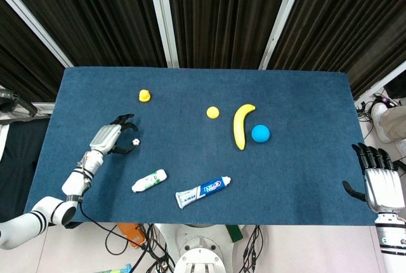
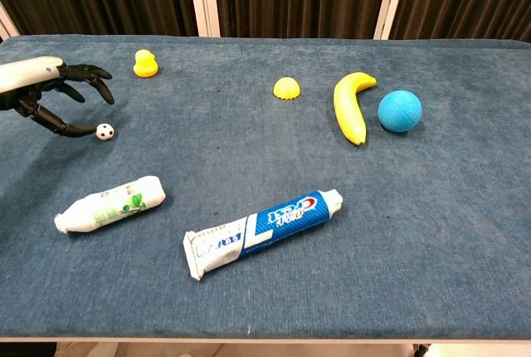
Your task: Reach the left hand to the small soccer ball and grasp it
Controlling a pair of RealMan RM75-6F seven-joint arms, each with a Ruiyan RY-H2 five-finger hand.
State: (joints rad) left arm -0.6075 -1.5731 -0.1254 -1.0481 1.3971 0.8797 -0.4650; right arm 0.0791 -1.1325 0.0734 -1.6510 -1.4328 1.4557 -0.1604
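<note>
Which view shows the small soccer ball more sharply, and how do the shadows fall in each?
Chest view: the small black-and-white soccer ball is crisper and larger, beside the left hand; shadows are soft and faint under the curved yellow banana. Head view: the ball is tiny, its pattern hardly readable; lighting is even, without glare.

My blue table [image 1: 304, 178] carries a duck [image 1: 144, 96] far left, a soccer ball [image 1: 136, 141], bottle [image 1: 149, 181] and toothpaste tube [image 1: 203, 191] near, dome [image 1: 212, 112], banana [image 1: 241, 125] and blue ball [image 1: 261, 133] right.
</note>
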